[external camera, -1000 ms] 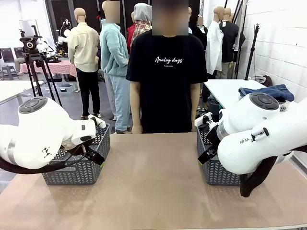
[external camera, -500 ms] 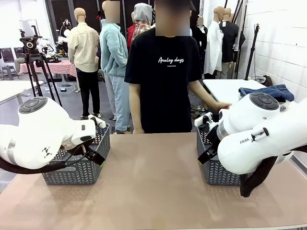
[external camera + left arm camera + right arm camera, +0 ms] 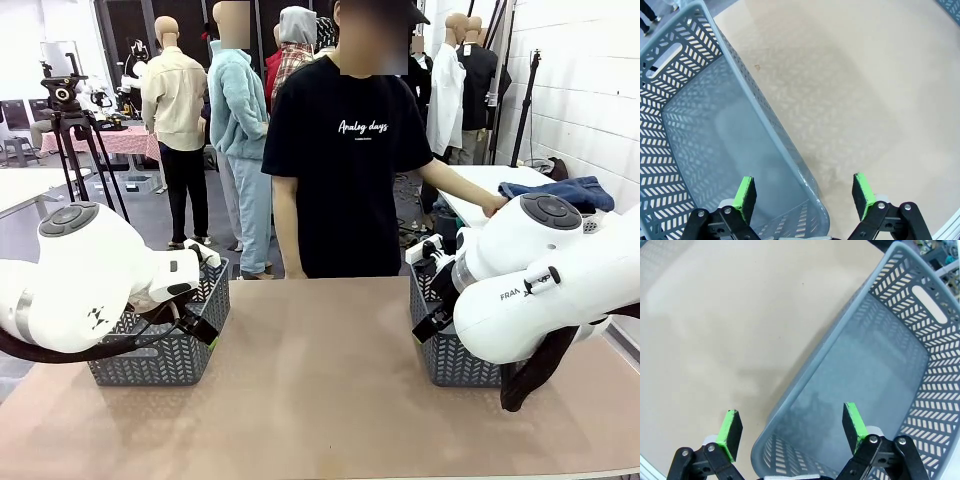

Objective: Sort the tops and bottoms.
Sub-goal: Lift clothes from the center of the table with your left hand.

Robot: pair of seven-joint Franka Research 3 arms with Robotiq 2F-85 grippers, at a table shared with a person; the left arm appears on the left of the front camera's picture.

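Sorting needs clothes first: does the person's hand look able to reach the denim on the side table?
Probably yes: the hand is stretched over the side table, close to the denim, nothing between.

Bright and evenly lit from overhead — no hard glare, just a broad pale sheen on the tan table [image 3: 320, 390]. Soft, faint shadows under the arms; dappled lattice shadow beside the left basket [image 3: 752, 100]. Sharp up front, slightly softer far back. Bowed by the wide angle at wrist-view edges — right basket [image 3: 940, 390] rim curved; left gripper [image 3: 802, 182] and right gripper [image 3: 790, 412] pads crisp.
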